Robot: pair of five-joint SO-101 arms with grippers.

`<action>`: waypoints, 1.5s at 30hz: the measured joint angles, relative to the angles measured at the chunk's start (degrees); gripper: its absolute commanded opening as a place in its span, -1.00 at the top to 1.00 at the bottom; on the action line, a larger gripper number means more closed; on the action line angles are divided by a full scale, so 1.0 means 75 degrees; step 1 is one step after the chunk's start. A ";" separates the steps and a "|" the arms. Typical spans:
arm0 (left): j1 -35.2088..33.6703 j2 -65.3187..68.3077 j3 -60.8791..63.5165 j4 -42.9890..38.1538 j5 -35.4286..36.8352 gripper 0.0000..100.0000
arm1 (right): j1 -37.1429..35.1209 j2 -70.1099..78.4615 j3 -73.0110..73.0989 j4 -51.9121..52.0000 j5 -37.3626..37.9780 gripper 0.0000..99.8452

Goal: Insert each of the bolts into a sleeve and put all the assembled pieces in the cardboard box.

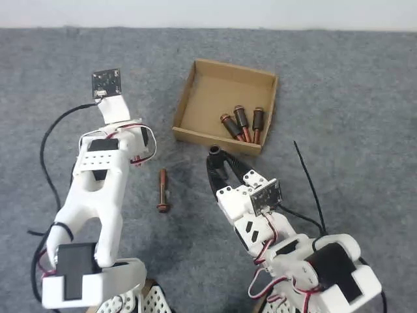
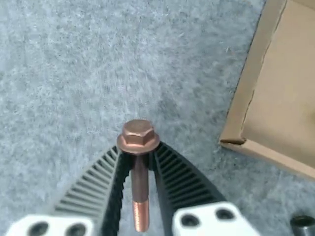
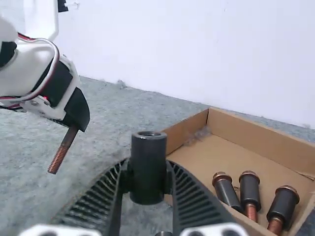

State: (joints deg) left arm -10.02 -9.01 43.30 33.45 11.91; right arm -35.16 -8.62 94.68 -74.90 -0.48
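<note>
Grey carpet covers the counter (image 1: 339, 98), with a white wall (image 3: 197, 49) behind. The left gripper (image 2: 139, 153) is clamped on the shank of a copper bolt (image 2: 139, 137), just under its hex head, near a corner of the cardboard box (image 1: 184, 98). The right gripper (image 3: 147, 168) grips a black sleeve (image 3: 147, 150) upright, just outside the box's near wall. Three assembled pieces (image 1: 242, 124) lie inside the box. A second bolt (image 1: 161, 190) lies loose on the counter between the arms.
</note>
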 measured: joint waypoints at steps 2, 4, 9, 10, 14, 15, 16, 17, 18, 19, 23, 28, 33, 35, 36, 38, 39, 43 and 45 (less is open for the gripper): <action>0.0000 -0.0035 0.0000 -0.0059 0.0000 0.98 | 0.0000 0.0000 0.0000 0.0000 0.0000 0.99; 0.0023 -0.0047 0.0000 -0.0070 0.0000 0.98 | 0.0000 0.0000 0.0000 -0.0012 0.0000 0.99; 0.0316 -0.0047 -0.0246 -0.0117 0.0000 0.98 | 0.0000 0.0000 0.0000 -0.0012 0.0000 0.99; 0.0328 -0.0047 -0.0352 -0.0117 0.0023 0.98 | 0.0000 0.0000 0.0000 -0.0012 0.0000 0.99; 0.0434 -0.0047 -0.0774 -0.0129 0.0023 0.98 | 0.0000 0.0000 0.0000 -0.0012 0.0000 0.99; 0.0481 -0.0047 -0.0832 -0.0129 0.0023 0.98 | 0.0000 0.0000 0.0000 -0.0012 0.0000 0.99; 0.0527 -0.0047 -0.0879 -0.0129 0.0023 0.98 | 0.0000 0.0000 0.0000 -0.0012 0.0000 0.99; 0.0610 -0.0047 -0.0914 -0.0129 0.0023 0.98 | 0.0000 0.0000 0.0000 -0.0012 0.0000 0.99; 0.0680 -0.0047 -0.0914 -0.0129 0.0023 0.98 | 0.0000 0.0000 0.0000 -0.0012 0.0000 0.99; 0.0738 -0.0047 -0.0914 -0.0129 0.0023 0.98 | 0.0000 0.0000 0.0000 -0.0012 0.0000 0.99; 0.0879 -0.0422 -0.0914 -0.0141 0.0023 0.98 | 0.0000 0.0000 0.0000 -0.0012 0.0000 0.99; 0.1207 -0.1606 -0.0656 -0.0141 0.0023 0.98 | 0.0000 0.0000 0.0000 -0.0012 0.0000 0.99; 0.1512 -0.2274 -0.0481 -0.0141 0.0023 0.98 | 0.0000 0.0000 0.0000 -0.0012 0.0000 0.99; 0.1512 -0.2450 -0.0481 -0.0141 0.0023 0.98 | 0.0000 0.0000 0.0000 -0.0012 0.0000 0.99; 0.1524 -0.2520 -0.0481 -0.0141 0.0023 0.98 | 0.0000 0.0000 0.0000 -0.0012 0.0000 0.99; 0.1606 -0.2673 -0.0481 -0.0141 0.0035 0.98 | 0.0000 0.0000 0.0000 -0.0012 0.0000 0.99; 0.1676 -0.2766 -0.0422 -0.0141 0.0035 0.98 | 0.0000 0.0000 0.0000 -0.0012 0.0000 0.99; 0.1981 -0.3235 -0.0141 -0.0141 0.0352 0.98 | 0.0000 0.0000 0.0000 -0.0012 0.0000 0.99; 0.2157 -0.3516 -0.0012 -0.0141 0.0621 0.98 | 0.0000 0.0000 0.0000 -0.0012 0.0000 0.99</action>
State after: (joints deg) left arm 6.15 -35.38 43.21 32.40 16.57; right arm -35.16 -8.62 94.68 -74.99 -0.48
